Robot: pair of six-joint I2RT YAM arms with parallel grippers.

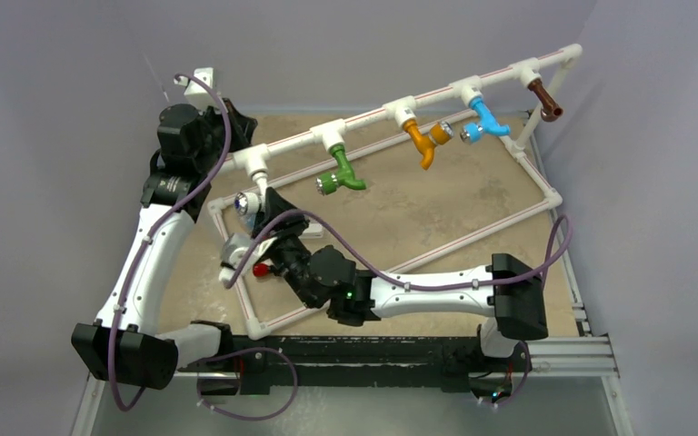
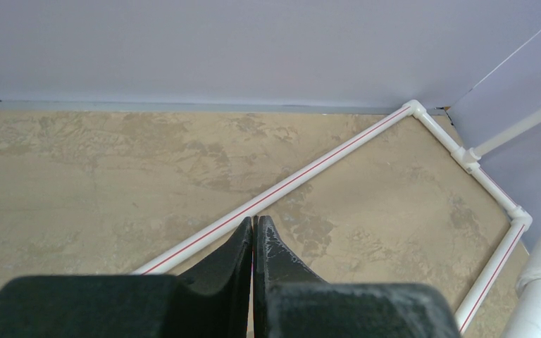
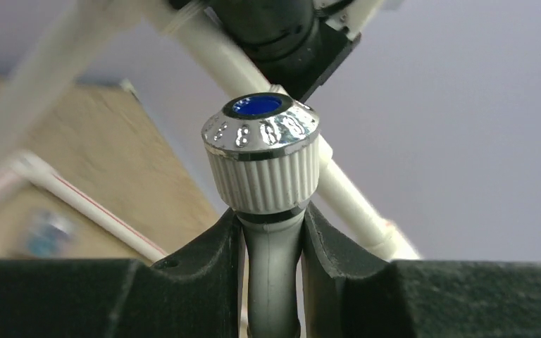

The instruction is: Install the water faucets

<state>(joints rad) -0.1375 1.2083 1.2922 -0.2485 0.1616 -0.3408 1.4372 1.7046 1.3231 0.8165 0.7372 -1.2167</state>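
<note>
My right gripper (image 1: 264, 203) is shut on the white faucet (image 1: 246, 202) and holds it just below the leftmost T-fitting (image 1: 256, 163) of the raised white pipe rail (image 1: 436, 94). In the right wrist view the faucet (image 3: 262, 151) stands between my fingers (image 3: 211, 253), ribbed silvery end up with a blue centre, close to the pipe (image 3: 345, 190). Green (image 1: 341, 173), orange (image 1: 423, 141), blue (image 1: 483, 123) and brown (image 1: 545, 100) faucets hang from the other fittings. My left gripper (image 1: 236, 129) is by the rail's left end; in its wrist view it (image 2: 254, 224) is shut and empty.
A white pipe frame (image 1: 473, 236) lies flat on the tan tabletop, also in the left wrist view (image 2: 310, 172). A small red-and-black piece (image 1: 260, 270) and a white fitting (image 1: 232, 250) are attached to my right wrist. Grey walls close in at the back and both sides.
</note>
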